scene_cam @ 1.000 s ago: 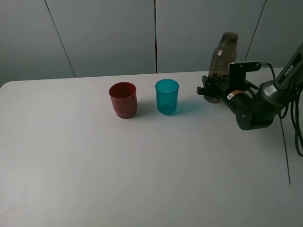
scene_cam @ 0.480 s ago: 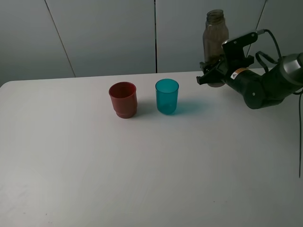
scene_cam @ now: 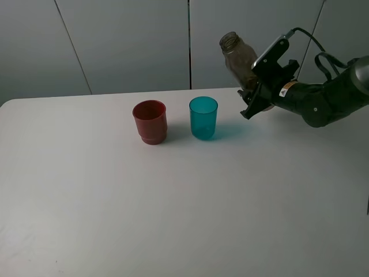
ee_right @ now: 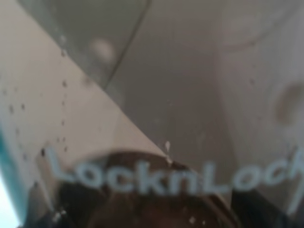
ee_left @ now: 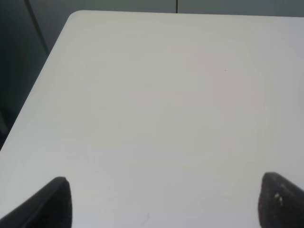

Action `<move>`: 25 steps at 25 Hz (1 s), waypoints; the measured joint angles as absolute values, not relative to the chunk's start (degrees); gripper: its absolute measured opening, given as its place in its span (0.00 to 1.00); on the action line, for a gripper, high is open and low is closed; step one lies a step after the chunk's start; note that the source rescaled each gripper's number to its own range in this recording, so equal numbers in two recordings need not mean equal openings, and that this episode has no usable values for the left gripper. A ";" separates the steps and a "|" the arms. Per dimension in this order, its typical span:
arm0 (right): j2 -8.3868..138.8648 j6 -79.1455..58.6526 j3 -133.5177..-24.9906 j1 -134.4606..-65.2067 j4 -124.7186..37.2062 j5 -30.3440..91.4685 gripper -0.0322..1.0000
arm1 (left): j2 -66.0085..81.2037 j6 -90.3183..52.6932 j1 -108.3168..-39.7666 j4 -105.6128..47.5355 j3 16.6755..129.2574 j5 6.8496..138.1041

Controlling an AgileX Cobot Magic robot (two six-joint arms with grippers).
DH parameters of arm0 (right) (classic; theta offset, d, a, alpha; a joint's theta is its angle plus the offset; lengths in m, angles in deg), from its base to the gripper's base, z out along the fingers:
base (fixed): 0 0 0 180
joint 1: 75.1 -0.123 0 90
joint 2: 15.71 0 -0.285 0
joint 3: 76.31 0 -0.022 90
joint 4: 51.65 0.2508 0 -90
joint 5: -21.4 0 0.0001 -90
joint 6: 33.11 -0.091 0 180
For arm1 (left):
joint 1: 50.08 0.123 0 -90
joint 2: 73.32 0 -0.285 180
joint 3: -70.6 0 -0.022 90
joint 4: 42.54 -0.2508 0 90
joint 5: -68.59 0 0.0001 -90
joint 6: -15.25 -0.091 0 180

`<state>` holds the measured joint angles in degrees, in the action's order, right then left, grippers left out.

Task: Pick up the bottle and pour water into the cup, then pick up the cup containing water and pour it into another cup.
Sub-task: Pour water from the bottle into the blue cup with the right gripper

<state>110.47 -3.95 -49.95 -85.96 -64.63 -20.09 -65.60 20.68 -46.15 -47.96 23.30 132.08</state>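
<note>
the right hand is clamped tight on the lower body of the tall, slim, smoky grey-brown translucent plastic bottle, which is in the air above the white tabletop, tilted with its uncapped neck leaning toward the small translucent teal plastic cup. the dark red plastic cup stands near the teal one, not touching. the left hand hangs over the tabletop, fingers spread wide, holding nothing.

Right arm: black, enters from the right edge of the exterior view, forearm raised, wrist rolled towards the left.
Right gripper: jaws clamped on the lower body of the bottle, holding it aloft and tilted leftward.
Left gripper: two dark fingertips spread wide apart, pointing mostly forward and slanting down.
</note>
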 joint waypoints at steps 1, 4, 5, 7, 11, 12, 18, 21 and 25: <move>110.47 -3.23 -49.95 -85.96 -64.90 -19.92 0.03 | -65.60 20.68 -46.15 -47.96 23.30 132.08; 110.47 -0.48 -49.95 -85.96 -65.81 -19.79 0.03 | -65.60 20.68 -46.15 -47.96 23.30 132.08; 110.47 0.10 -49.95 -85.96 -66.15 -19.79 0.03 | -65.60 20.68 -46.15 -47.96 23.30 132.08; 110.47 0.53 -49.95 -85.96 -67.14 -19.70 0.03 | -65.60 20.68 -46.15 -47.96 23.30 132.08; 110.47 3.05 -49.95 -86.62 -67.76 -19.67 0.03 | -65.60 20.68 -46.15 -47.96 23.30 132.08; 110.34 4.07 -49.95 -86.91 -67.89 -19.56 0.03 | -65.60 20.68 -46.15 -47.96 23.30 132.08; 109.97 9.65 -49.95 -87.71 -68.91 -19.56 0.03 | -65.60 20.68 -46.15 -47.96 23.30 132.08; 109.97 11.88 -50.07 -87.71 -69.01 -19.27 0.03 | -65.60 20.68 -46.15 -47.96 23.30 132.08; 109.97 12.98 -51.79 -87.71 -69.01 -18.78 0.03 | -65.60 20.68 -46.15 -47.96 23.30 132.08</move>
<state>109.97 12.98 -51.79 -87.71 -69.01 -18.78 -65.60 20.68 -46.15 -47.96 23.30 132.08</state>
